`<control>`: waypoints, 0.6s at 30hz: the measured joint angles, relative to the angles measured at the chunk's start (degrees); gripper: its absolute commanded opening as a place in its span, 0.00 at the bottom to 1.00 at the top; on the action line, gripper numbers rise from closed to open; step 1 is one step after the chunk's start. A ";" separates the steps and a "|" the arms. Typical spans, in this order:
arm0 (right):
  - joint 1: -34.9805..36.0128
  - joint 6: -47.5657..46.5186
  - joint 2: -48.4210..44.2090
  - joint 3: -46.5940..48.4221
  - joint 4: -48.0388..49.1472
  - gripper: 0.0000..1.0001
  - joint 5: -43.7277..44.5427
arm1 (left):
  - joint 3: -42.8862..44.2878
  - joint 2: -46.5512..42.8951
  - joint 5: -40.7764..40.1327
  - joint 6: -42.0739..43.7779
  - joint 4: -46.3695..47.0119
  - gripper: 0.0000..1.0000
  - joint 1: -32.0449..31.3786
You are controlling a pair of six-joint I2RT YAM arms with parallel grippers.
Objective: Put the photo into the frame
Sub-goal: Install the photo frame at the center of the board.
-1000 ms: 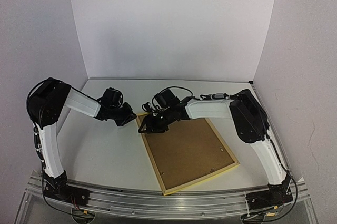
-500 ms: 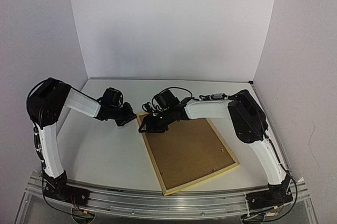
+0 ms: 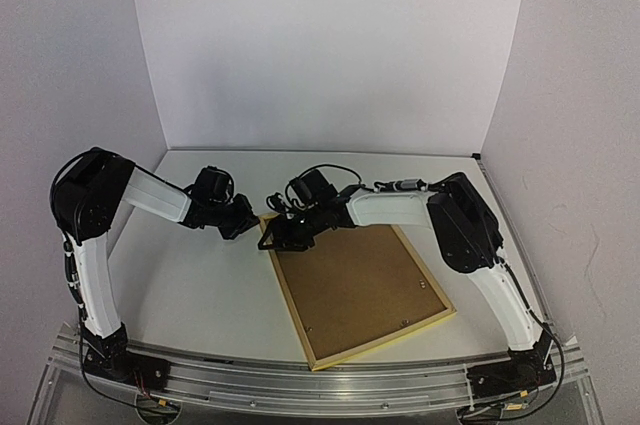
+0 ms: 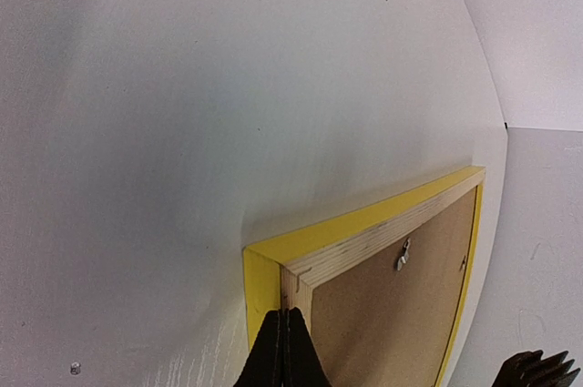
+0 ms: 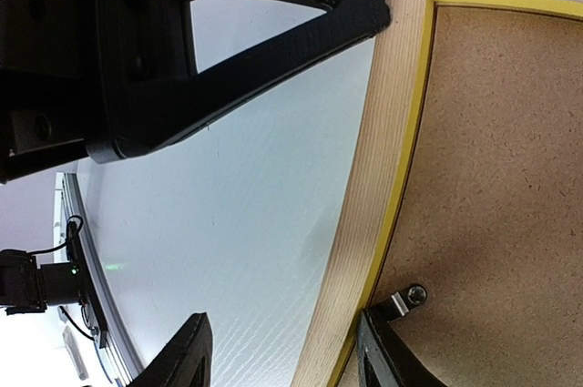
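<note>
— Since a second ago, the right claw (image 3: 281, 236) has crept slightly leftward at the far corner of the frame (image 3: 287, 293), its elbow following, and the left claw (image 3: 243, 224) has finished closing. Nothing else has shifted.

— How do they stand?

— The left claw is pinched fully shut, its tips meeting right at that corner. Whether they press the wood I cannot tell. The right claw is about half spread and holds nothing, with one finger over the bare surface (image 3: 200, 285) and the other over the backing board (image 3: 355, 285), beside a turn clip (image 5: 405, 299).

— Why there?

— My guess is that the closed left tips brace the corner so the frame won't slide while the right claw works at the clip or the board's edge. The frame lies face down and slanted, board up, so the back probably has to come out first.

— And the photo?

— It shows in no view; it may lie under the board or off camera. The pane is hidden too, and the overhead view reduces both claws to dark shapes.
</note>
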 measured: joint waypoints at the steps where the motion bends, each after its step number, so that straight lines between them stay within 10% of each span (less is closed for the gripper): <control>1: 0.00 -0.01 0.00 0.00 -0.01 0.51 -0.01 | 0.00 0.00 0.00 0.01 0.00 0.00 0.00; 18: -0.18 -0.18 -16.45 -14.35 -0.86 0.60 6.34 | 0.00 -0.02 -0.11 0.11 -0.07 0.00 0.00</control>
